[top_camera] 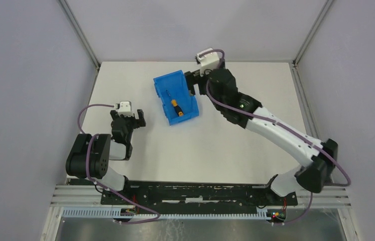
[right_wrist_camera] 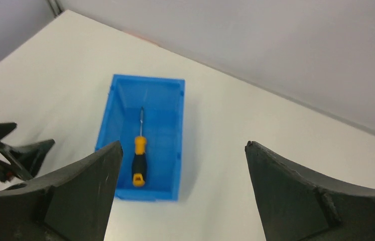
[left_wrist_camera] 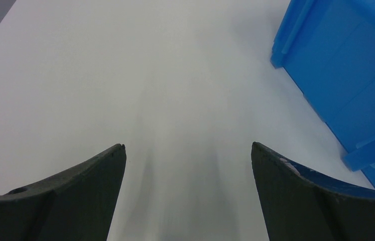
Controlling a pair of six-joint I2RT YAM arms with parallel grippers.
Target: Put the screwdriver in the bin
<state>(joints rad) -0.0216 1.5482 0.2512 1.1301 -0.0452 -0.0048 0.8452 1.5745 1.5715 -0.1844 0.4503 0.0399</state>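
My right gripper [right_wrist_camera: 183, 145] hangs beside the bright blue rectangular plastic bin [right_wrist_camera: 147, 78] on the white table [top_camera: 225, 145], jaws spread wide and empty. The small orange-and-black-handled screwdriver [right_wrist_camera: 138, 160] lies inside, lengthwise, its thin shaft pointing away from me, perhaps slightly skewed. My left gripper [left_wrist_camera: 188, 145] gapes too, nearby.

On one bench [top_camera: 225, 155]: one bin [top_camera: 160, 86], one screwdriver [top_camera: 175, 106]. Two arms, left arm [top_camera: 92, 159] and right arm [top_camera: 275, 128]; two tools, left tool [left_wrist_camera: 188, 144] and right tool [right_wrist_camera: 183, 142].
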